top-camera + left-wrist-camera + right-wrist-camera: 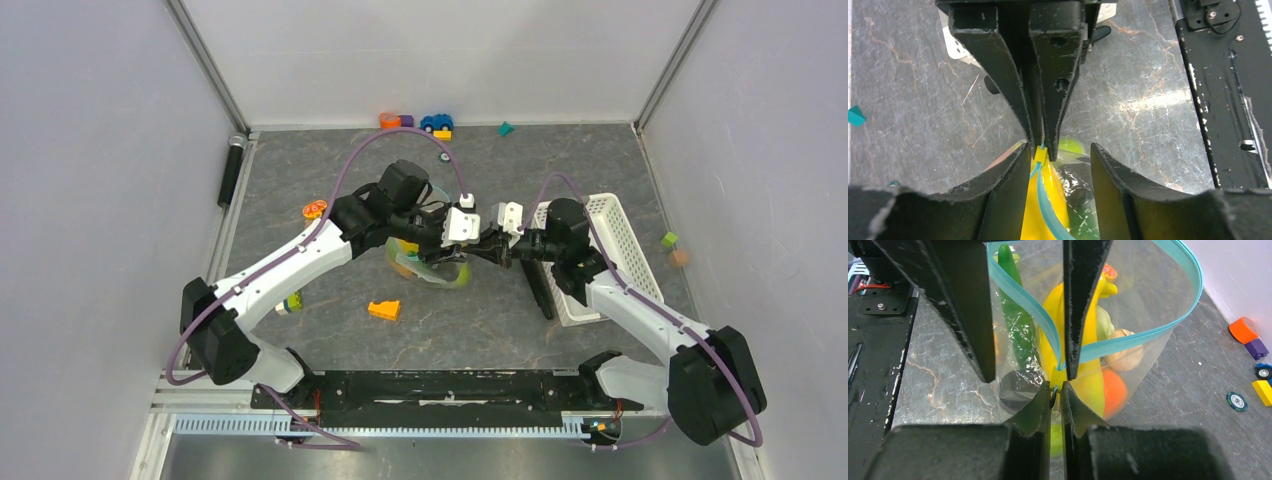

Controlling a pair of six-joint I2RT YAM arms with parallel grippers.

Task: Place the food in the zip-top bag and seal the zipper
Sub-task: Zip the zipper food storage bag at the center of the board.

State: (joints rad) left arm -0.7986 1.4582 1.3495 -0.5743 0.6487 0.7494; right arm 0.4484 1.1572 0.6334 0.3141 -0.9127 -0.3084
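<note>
The clear zip-top bag (430, 268) hangs between my two grippers at the table's middle, its mouth gaping. Inside it are a long green pod (1015, 320), a yellow piece (1050, 315), an orange piece (1115, 390) and a tan piece (1124, 354). My right gripper (1057, 388) is shut on the end of the teal zipper (1023, 297), at its yellow tab (1040, 156). My left gripper (1060, 165) is open and straddles one zipper strip (1048, 210) right beside the right gripper. One of its fingers (1080, 305) is inside the bag's mouth.
An orange stepped wedge (384, 309) lies in front of the bag. A white slotted basket (612, 235) stands at the right. An orange disc (314, 209) and a small green-yellow toy (290, 301) lie by the left arm. Blocks and a toy car (436, 123) line the back wall.
</note>
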